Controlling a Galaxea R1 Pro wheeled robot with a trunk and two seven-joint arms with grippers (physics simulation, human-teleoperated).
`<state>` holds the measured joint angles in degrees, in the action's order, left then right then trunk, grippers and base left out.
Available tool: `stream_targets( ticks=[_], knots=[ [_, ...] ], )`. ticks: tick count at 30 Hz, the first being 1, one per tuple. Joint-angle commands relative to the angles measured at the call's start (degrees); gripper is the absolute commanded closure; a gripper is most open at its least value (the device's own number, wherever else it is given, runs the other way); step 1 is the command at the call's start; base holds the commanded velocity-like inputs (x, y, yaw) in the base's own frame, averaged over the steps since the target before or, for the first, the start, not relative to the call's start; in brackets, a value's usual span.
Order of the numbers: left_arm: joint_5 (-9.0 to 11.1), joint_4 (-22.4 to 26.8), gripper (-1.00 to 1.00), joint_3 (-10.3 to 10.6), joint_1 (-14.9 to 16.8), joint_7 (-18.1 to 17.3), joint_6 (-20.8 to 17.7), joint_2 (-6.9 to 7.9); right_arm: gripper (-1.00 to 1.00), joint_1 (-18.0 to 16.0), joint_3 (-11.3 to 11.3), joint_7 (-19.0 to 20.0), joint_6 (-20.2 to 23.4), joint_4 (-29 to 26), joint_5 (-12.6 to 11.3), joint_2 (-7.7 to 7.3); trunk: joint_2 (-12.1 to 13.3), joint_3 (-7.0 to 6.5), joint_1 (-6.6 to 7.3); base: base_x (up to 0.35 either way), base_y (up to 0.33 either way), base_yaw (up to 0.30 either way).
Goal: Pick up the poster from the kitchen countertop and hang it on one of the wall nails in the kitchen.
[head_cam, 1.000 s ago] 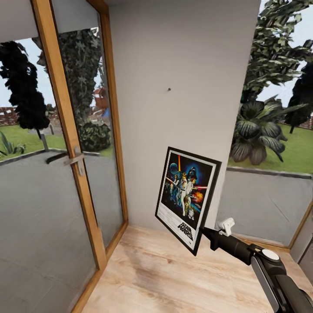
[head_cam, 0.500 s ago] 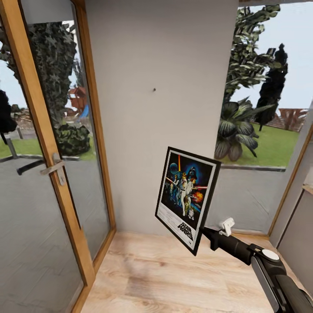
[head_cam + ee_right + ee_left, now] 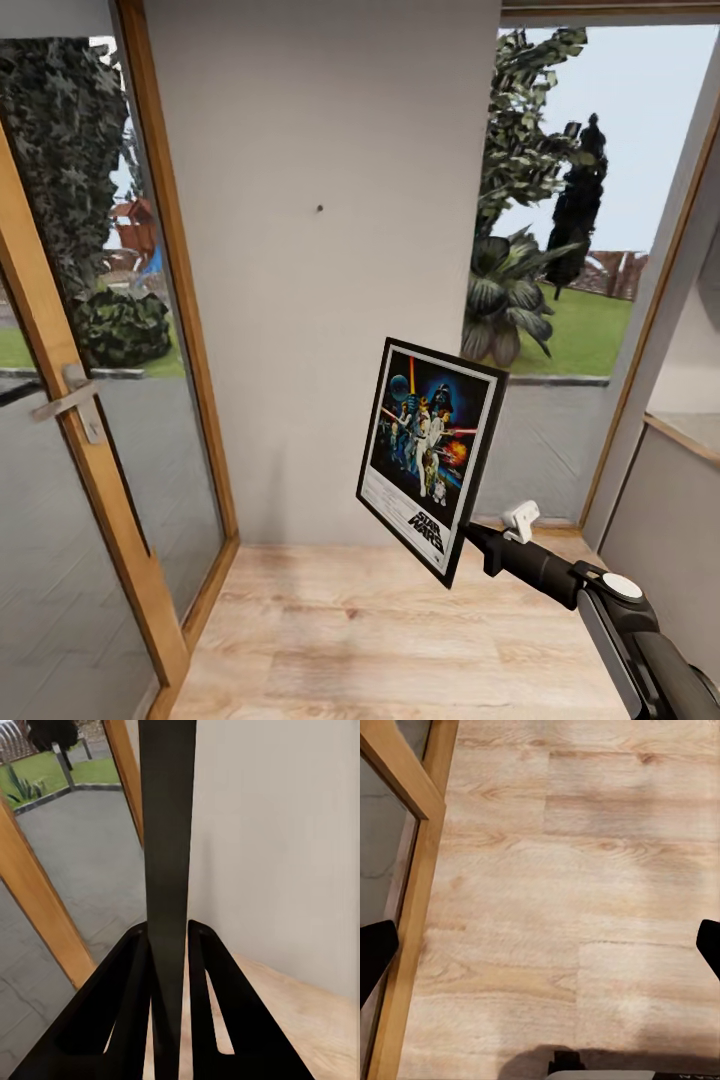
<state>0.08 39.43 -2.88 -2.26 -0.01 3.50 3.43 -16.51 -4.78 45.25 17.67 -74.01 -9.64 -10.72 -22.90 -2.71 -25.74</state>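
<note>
Head view: the right hand (image 3: 478, 540) pinches the poster (image 3: 430, 455) at its lower right edge, and the poster stands up and to the left of the hand, tilted, its picture side facing the camera. The pickup is therefore done; the hanging is left. The nail (image 3: 319, 209) sits as a dot on the grey wall (image 3: 320, 120), well above the hand and off to its left, well apart from the poster's top edge. By my reading the hand has to rise and go left, and the poster's back has to come against the wall, before the frame can catch on the nail. A glass door (image 3: 90, 400) stands to the left of the hand, the wood floor (image 3: 380, 640) below it.

Left wrist view: the left hand (image 3: 540, 945) is spread wide, its dark fingertips (image 3: 375, 952) far apart at the picture's two sides, nothing between them, with floor planks and a door frame beyond. It takes no part in the carry.

Right wrist view: the right hand's two black fingers (image 3: 217, 1005) press on the poster's black edge, seen edge-on as a dark strip running away from the hand, the wall just beyond it.
</note>
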Motion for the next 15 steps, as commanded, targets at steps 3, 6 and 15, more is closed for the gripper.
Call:
stream_targets(
  ticks=[3,6,15],
  knots=[
    [0.0,0.0,-1.00,-0.6,0.0,0.0,0.1,0.00,1.00,0.0,0.0,0.3,0.6,0.0,-0.6,0.00,0.0,0.00,-0.05,0.290,0.062,-0.010],
    [0.0,0.0,-1.00,-1.0,0.0,0.0,0.1,0.00,1.00,0.0,0.0,0.3,0.6,0.0,-0.6,0.00,0.0,0.00,-0.05,0.318,0.090,-0.004],
    [0.0,0.0,-1.00,-1.2,0.0,0.0,0.1,0.00,1.00,0.0,0.0,0.3,0.6,0.0,-0.7,0.00,0.0,0.00,-0.05,0.332,0.115,0.000]
  ],
)
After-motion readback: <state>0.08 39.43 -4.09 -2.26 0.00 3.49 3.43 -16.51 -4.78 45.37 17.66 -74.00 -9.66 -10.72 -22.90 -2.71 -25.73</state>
